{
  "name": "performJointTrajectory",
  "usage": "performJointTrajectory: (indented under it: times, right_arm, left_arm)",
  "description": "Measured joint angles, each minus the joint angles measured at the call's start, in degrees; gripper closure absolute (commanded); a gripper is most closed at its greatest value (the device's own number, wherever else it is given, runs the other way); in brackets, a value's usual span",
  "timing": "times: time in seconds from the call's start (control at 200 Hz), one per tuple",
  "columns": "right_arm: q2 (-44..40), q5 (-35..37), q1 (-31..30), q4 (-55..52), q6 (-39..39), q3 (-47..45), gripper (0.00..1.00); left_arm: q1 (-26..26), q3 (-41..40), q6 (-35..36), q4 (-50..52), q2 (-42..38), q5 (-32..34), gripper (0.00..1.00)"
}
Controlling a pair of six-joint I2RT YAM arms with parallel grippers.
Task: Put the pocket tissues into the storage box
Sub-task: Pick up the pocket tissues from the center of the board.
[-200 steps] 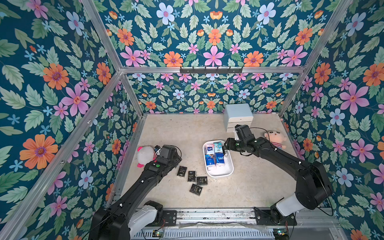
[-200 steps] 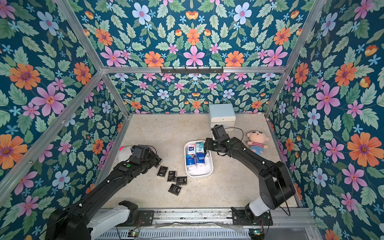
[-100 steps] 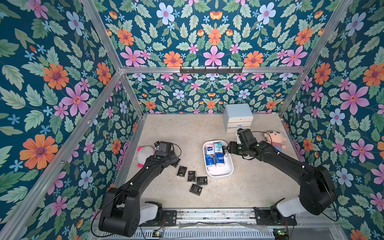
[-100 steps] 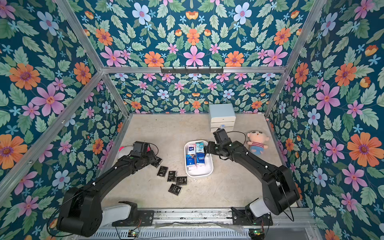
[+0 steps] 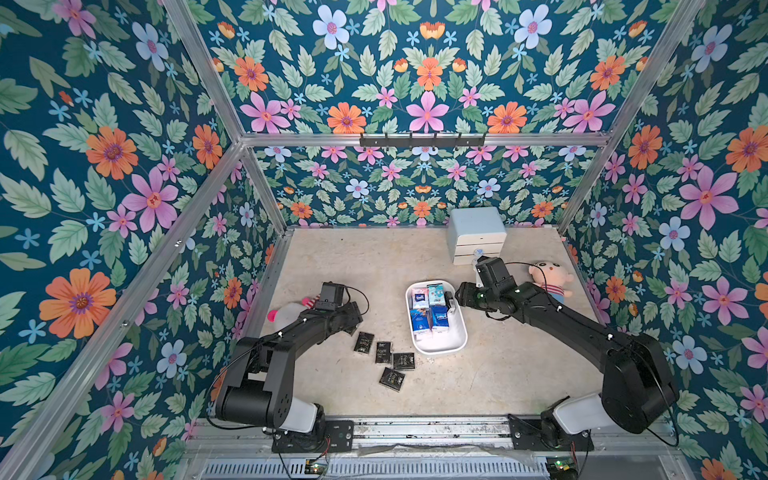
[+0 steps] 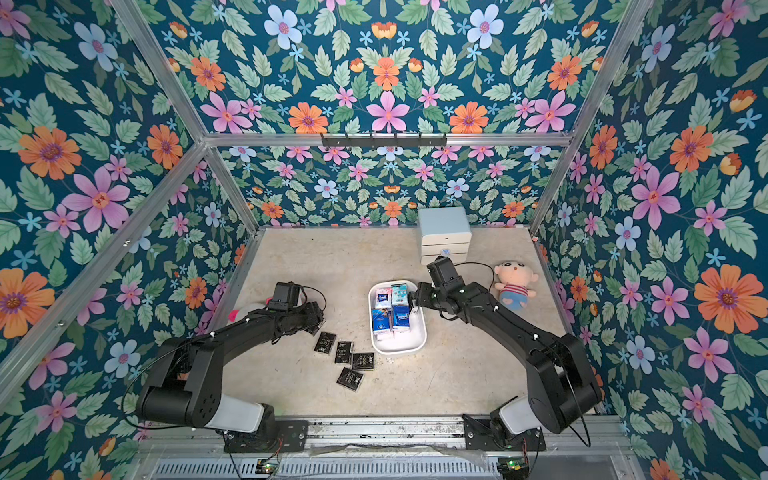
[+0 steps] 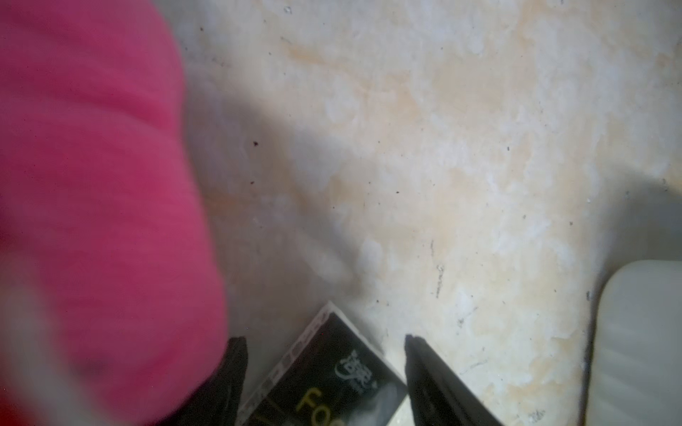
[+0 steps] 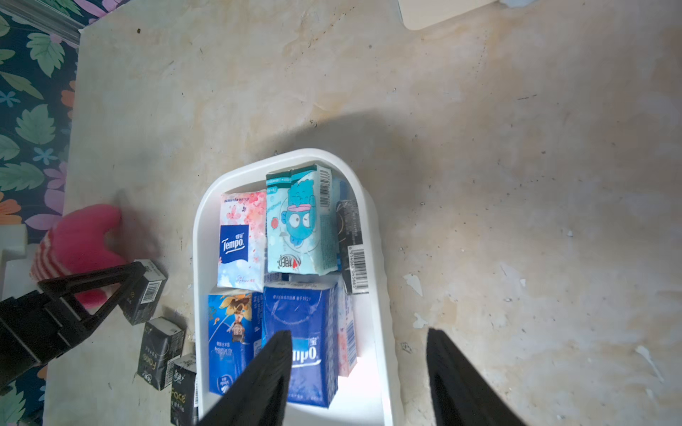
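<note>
The white storage box holds several blue, pink and pale packets of pocket tissues. Several black pocket tissues lie on the table left of it. My left gripper is low over the farthest black packet, open, with a finger on each side of it and gaps showing in the left wrist view. My right gripper is open and holds nothing. It straddles the box's right wall, with one finger over a dark blue packet and the other over bare table.
A pink and white plush doll lies right beside my left gripper, filling one side of the left wrist view. A second doll lies beyond my right arm. The pale blue drawer cabinet stands at the back wall.
My left gripper has shifted toward the black packets and come down over the farthest one. My right gripper has drawn slightly nearer along the box's right rim.
</note>
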State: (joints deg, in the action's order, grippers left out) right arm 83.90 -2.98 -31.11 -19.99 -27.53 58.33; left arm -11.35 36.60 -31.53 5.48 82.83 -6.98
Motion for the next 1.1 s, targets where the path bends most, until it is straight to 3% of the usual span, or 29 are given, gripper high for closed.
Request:
performJointTrajectory:
  times: [0.43,0.765,1.1]
  right_arm:
    - [1.62,-0.70,0.00,0.20,0.00,-0.42,0.37]
    - [1.73,-1.49,0.00,0.37,0.00,-0.55,0.37]
    - [0.85,-1.03,0.00,0.02,0.00,-0.70,0.37]
  left_arm:
    - [-2.62,-9.09,-10.32,0.48,-11.10,-2.25,0.26]
    - [-2.64,1.60,-5.35,8.48,-2.95,4.90,0.27]
    - [-3.15,4.11,-2.29,9.51,2.16,5.62,0.31]
